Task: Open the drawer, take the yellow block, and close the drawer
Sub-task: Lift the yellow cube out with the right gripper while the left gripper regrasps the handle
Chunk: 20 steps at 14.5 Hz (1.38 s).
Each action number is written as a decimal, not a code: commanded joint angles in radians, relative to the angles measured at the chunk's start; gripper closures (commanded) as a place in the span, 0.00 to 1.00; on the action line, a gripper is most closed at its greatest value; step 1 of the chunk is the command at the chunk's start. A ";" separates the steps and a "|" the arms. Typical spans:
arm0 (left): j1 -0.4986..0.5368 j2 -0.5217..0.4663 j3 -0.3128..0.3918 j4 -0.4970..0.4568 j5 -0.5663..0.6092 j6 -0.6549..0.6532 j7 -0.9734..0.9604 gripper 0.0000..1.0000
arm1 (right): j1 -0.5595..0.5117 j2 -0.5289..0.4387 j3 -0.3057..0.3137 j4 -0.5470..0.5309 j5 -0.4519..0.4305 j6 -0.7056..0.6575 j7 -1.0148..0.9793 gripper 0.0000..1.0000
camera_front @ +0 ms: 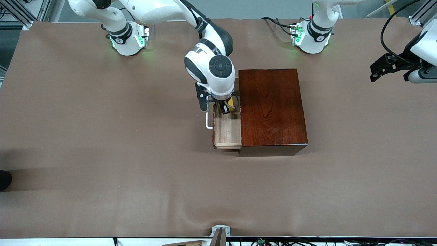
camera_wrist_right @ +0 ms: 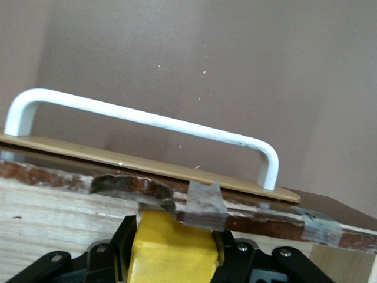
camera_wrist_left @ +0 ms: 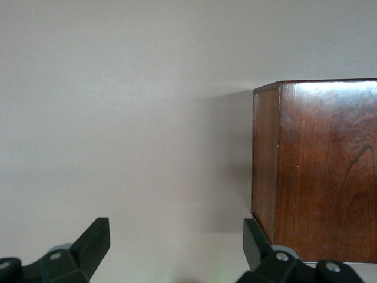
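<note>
Setting: robotics lab bench. You are looking at a table [camera_front: 102, 136] wearing a plain brown cover, wrinkling along its edge nearest the front camera. Two white arm bases [camera_front: 128, 41] are sitting bolted at the table's top edge, green lights glowing on each. Black cables [camera_front: 276, 22] are trailing beside one base; aluminium frame rails [camera_front: 20, 13] are standing at the corners. More wiring is showing under the table's near edge.
</note>
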 commanded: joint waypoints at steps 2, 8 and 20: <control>0.016 -0.024 -0.006 -0.009 -0.012 -0.004 0.031 0.00 | -0.011 0.007 0.005 0.051 -0.001 -0.001 0.032 1.00; 0.013 -0.018 -0.009 -0.005 -0.023 -0.001 0.008 0.00 | -0.059 -0.004 0.011 0.129 0.024 -0.053 0.061 1.00; -0.103 0.183 -0.243 0.164 -0.043 0.068 -0.348 0.00 | -0.198 -0.085 0.015 0.169 0.026 -0.179 -0.219 1.00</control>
